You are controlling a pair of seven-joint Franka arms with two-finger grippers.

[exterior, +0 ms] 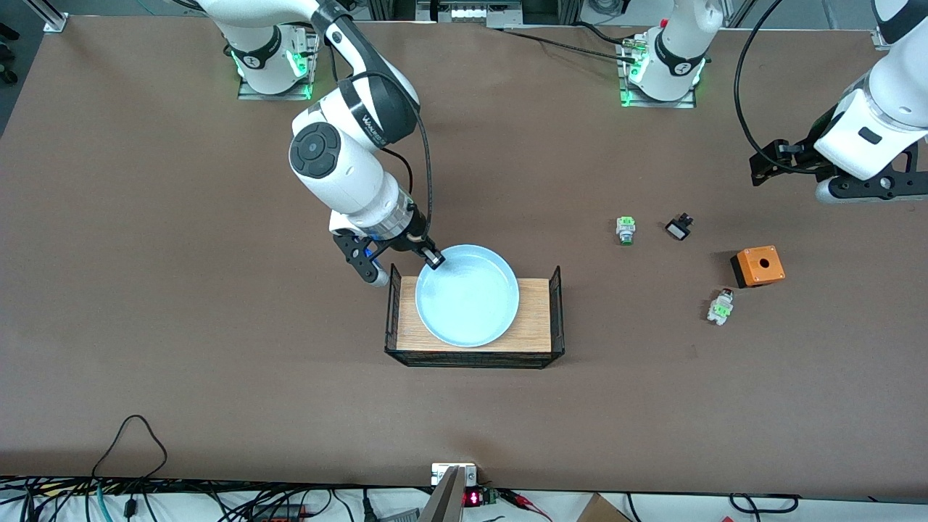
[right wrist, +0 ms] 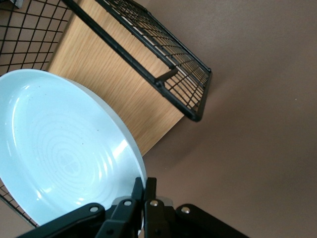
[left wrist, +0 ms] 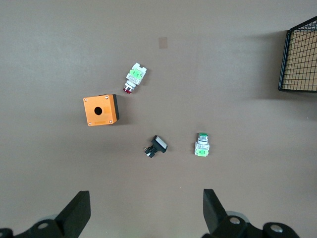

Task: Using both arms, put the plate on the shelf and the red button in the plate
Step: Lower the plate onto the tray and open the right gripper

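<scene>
The plate point(exterior: 467, 295) hangs over the wooden floor of a wire-sided tray point(exterior: 474, 357), its rim overhanging the tray's open edge farther from the front camera. The right gripper point(exterior: 433, 259) has its fingers point(right wrist: 140, 191) pinched shut on the plate's rim, on the edge toward the right arm's base, so the plate is still held up, being lowered toward the tray.

Toward the left arm's end of the desk point(exterior: 217, 362) lies the red button point(exterior: 721, 306), on its side, just nearer the front camera than the orange box point(exterior: 757, 266); its long axis runs aslant, the red cap pointing up toward the box. Farther off sit a green-ended switch point(exterior: 626, 230) and a small black part point(exterior: 678, 228).

The left gripper point(left wrist: 146, 213) hangs high over that end of the desk (well above the small parts), fingers point(left wrist: 77, 212) spread wide and holding nothing. It is by far the nearer arm to the button, which lies ahead of its fingertips in the wrist view, so it would have to travel forward, drop, and turn to close across the button's narrow body
</scene>
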